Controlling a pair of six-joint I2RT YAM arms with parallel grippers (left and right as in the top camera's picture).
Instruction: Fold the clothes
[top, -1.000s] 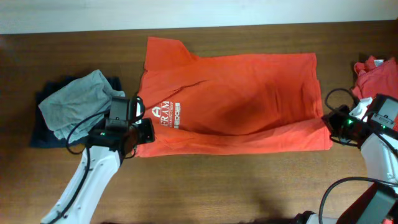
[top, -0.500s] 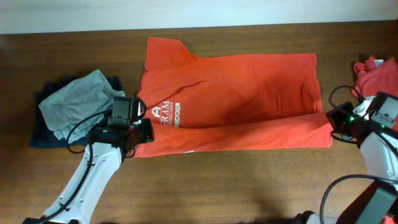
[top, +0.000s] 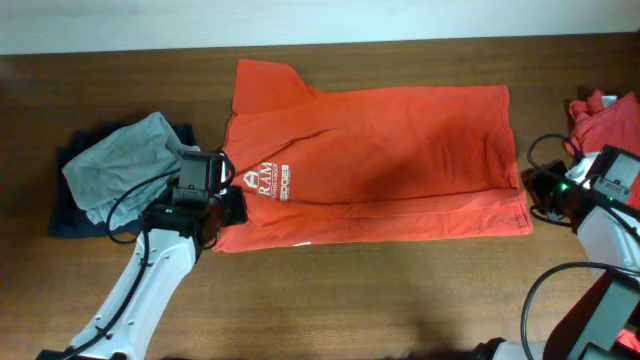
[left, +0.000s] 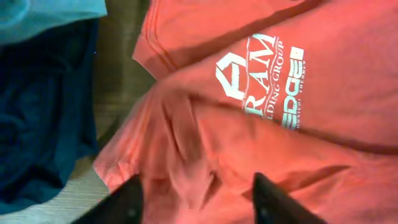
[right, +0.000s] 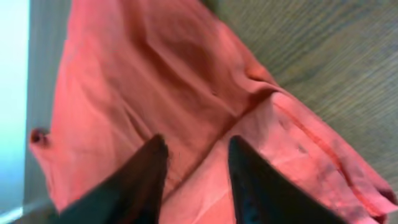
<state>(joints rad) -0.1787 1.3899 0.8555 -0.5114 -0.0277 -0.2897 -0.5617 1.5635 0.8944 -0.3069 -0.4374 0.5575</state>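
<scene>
A red-orange T-shirt (top: 380, 150) lies spread across the table, collar end to the left, with a white chest logo (top: 265, 185). Its near long edge is folded over onto the body as a flat band. My left gripper (top: 232, 207) hovers over the band's left end by the sleeve; in the left wrist view the gripper (left: 196, 202) stands open above wrinkled shirt cloth (left: 336, 124). My right gripper (top: 537, 193) is at the band's right end by the hem. In the right wrist view the right gripper (right: 196, 165) has its fingers apart over the cloth (right: 137, 74).
A grey garment (top: 125, 165) lies on a dark navy one (top: 70, 215) at the left. Another red-orange garment (top: 600, 118) is bunched at the right edge behind my right arm. Bare wood table (top: 350, 300) runs along the front.
Both grippers have opened and let go of the shirt's folded edge. The band has settled flatter and straighter on the shirt.
</scene>
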